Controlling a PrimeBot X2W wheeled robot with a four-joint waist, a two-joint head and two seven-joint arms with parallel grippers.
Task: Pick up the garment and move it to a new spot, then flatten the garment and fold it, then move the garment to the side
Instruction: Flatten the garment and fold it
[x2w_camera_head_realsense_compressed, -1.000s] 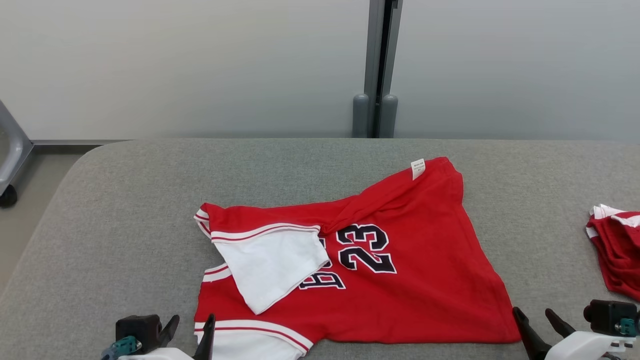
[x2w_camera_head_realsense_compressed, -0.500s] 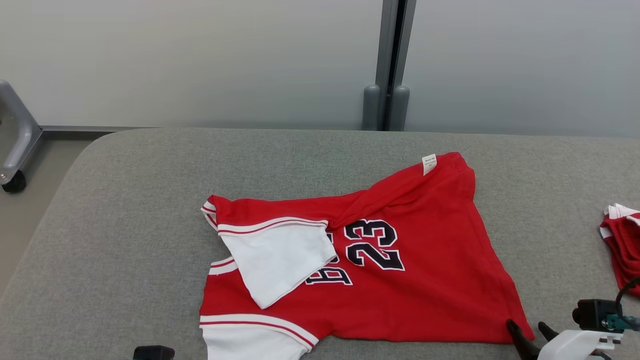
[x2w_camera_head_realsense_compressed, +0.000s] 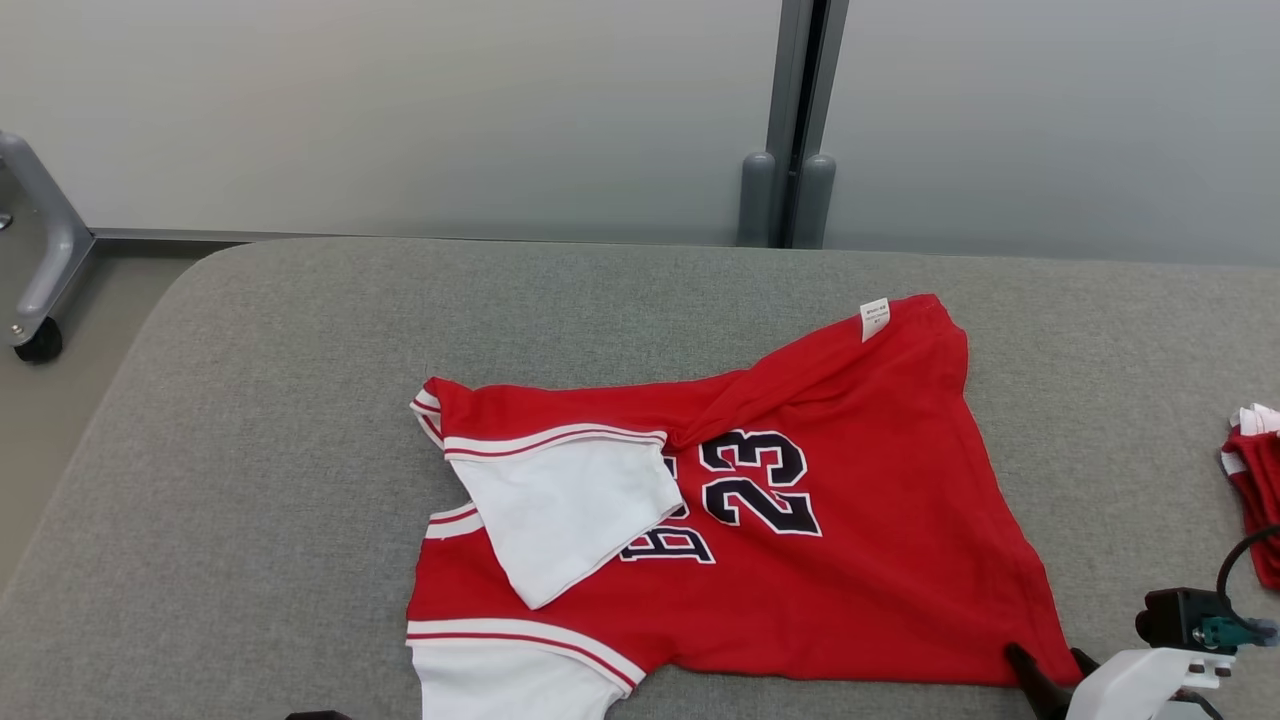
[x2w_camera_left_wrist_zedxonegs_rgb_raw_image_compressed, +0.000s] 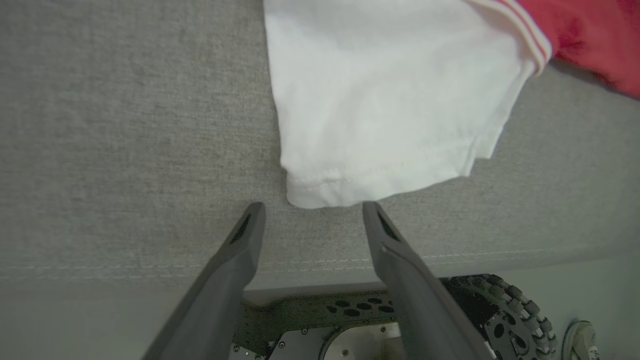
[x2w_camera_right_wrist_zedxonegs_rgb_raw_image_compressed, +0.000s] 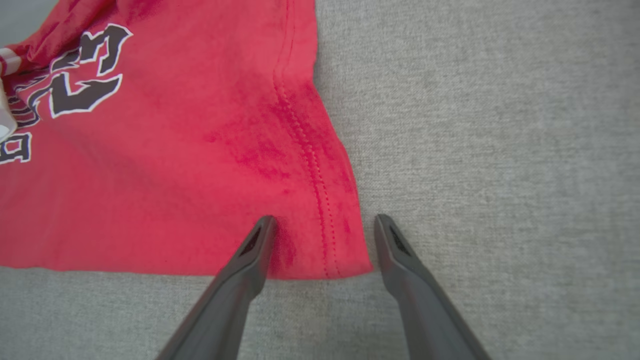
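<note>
Garment corner lies between right gripper's spread fingers (hem seam centred).

The garment runs off the bottom edge.

Red short-sleeved jersey garment, white sleeves striped red, black "23" outlined white. Mottled grey fabric tabletop beneath.
</note>
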